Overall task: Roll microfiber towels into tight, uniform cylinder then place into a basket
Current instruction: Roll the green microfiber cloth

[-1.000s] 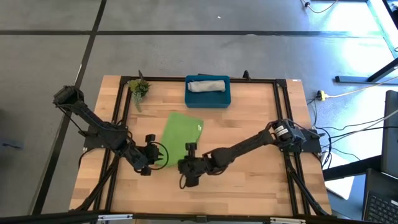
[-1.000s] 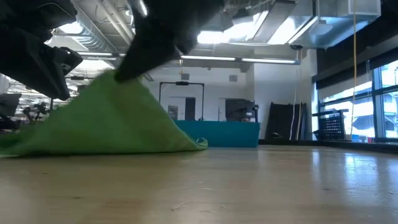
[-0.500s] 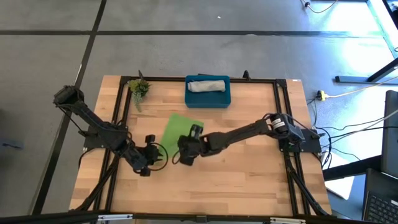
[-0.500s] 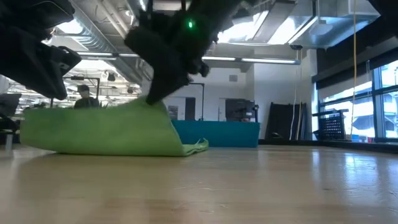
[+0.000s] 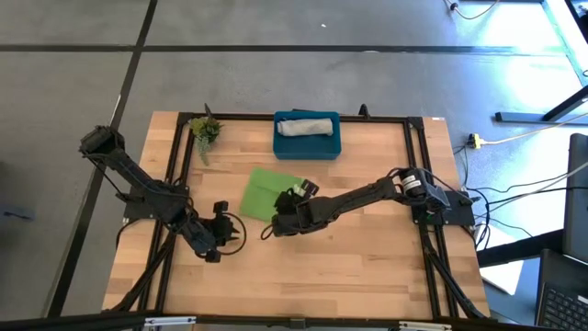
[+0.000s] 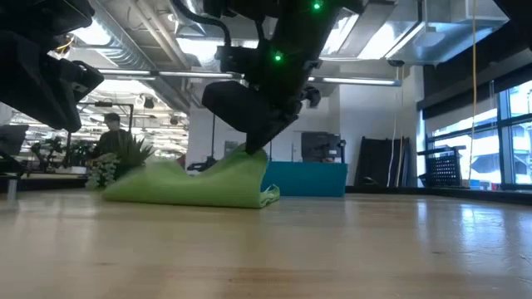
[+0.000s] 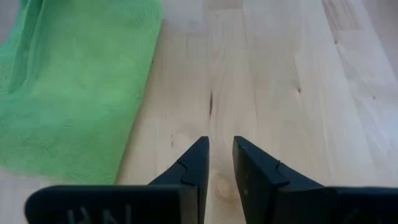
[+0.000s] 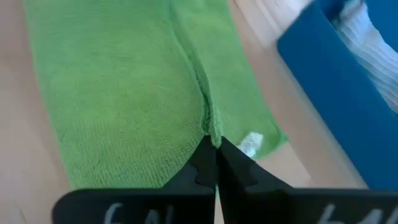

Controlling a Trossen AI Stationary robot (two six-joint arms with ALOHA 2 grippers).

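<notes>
From above I get even, bright light on the table, with a pale blue glare washing the floor at the upper right, perhaps from a window. Shadows under the arms are soft and short. In the low view the ceiling lights burn out to white, and the arms hang against them as near-black shapes; the near tabletop is blurred. The left wrist picture is sharp on the wood, its fingers dark and soft-edged. In the right wrist view the green towel is crisp, the basket out of focus.
</notes>
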